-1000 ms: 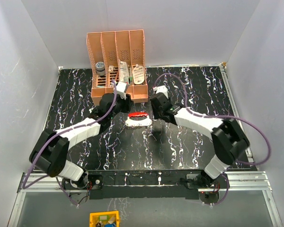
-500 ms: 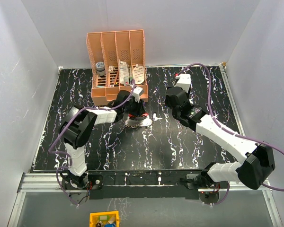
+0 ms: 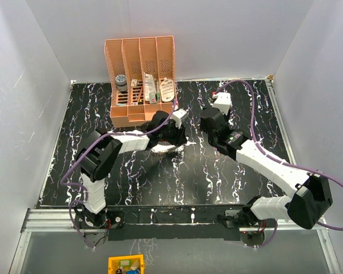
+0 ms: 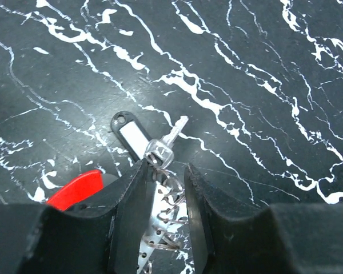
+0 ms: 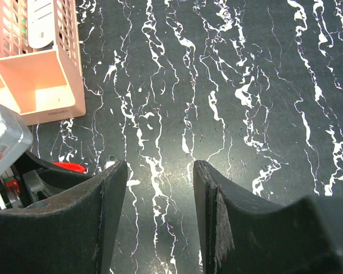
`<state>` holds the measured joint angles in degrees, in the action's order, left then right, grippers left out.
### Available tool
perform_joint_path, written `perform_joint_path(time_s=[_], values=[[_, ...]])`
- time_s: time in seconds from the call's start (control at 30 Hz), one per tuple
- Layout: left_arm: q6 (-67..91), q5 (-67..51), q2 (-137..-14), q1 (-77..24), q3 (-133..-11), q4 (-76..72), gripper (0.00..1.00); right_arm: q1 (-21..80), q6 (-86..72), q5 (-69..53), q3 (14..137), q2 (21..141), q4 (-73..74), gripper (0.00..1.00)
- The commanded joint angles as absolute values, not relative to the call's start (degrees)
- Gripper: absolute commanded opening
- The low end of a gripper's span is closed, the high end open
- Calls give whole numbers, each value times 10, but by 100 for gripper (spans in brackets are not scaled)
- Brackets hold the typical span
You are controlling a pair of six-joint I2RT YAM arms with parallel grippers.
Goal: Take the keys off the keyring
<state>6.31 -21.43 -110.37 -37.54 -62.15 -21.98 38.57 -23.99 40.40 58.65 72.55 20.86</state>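
Left claw [image 4: 164, 169] closed narrowly on the keys [image 4: 160, 225], which lie on the black marbled surface [image 4: 263, 85] near its centre, just near of the orange rack [image 3: 142, 74]. A dark tag [image 4: 130, 132] lies beyond the fingertips. Right claw [image 5: 160, 171] about half open, holding nothing, to the right.

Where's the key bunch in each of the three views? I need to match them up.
Top external: the bunch of silvery toothed metal keys lies mid-table, mostly hidden under the left gripper.
Left wrist: the keys sit bottom centre, between that gripper's fingers.
Right wrist: only its red part shows, lower left.
Shared landmark: the peach slotted plastic organiser, in the top and right wrist views.
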Motion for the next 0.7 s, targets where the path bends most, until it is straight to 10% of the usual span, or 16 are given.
perform_joint_path(time_s=[0.0, 0.67], values=[[49, -222, -1098, -389, -645, -193, 30, 384, -246, 416, 590, 711, 184, 49], [36, -170, -1110, -401, -652, -188, 29, 384, -241, 391, 580, 700, 175, 50]])
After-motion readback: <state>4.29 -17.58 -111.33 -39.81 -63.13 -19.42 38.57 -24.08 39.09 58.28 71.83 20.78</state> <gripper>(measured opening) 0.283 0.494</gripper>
